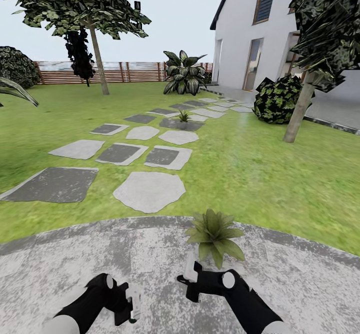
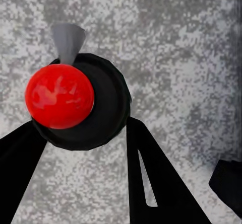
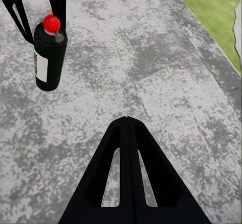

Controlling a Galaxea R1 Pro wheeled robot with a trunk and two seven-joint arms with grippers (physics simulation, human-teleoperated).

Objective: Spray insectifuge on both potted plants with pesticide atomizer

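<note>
The pesticide atomizer (image 3: 49,58) is a black bottle with a white label, a red ball on top and a grey nozzle. It stands upright just over the grey patio (image 1: 310,279). My left gripper (image 2: 83,126) is shut on it, one black finger on each side of the atomizer (image 2: 80,103). In the head view the left gripper (image 1: 131,306) is low on the patio. My right gripper (image 1: 189,279) is shut and empty, its fingertips (image 3: 126,121) meeting. One potted plant (image 1: 215,235) sits just beyond the right gripper. The other potted plant (image 1: 183,116) stands far off among the slabs.
Grey stepping slabs (image 1: 149,190) cross the lawn (image 1: 260,174) toward a white house (image 1: 250,29). A slanted tree trunk (image 1: 299,111) and a dark bush (image 1: 277,99) stand at the right. A big broad-leaved bush (image 1: 185,74) and a brown fence (image 1: 125,71) are at the back.
</note>
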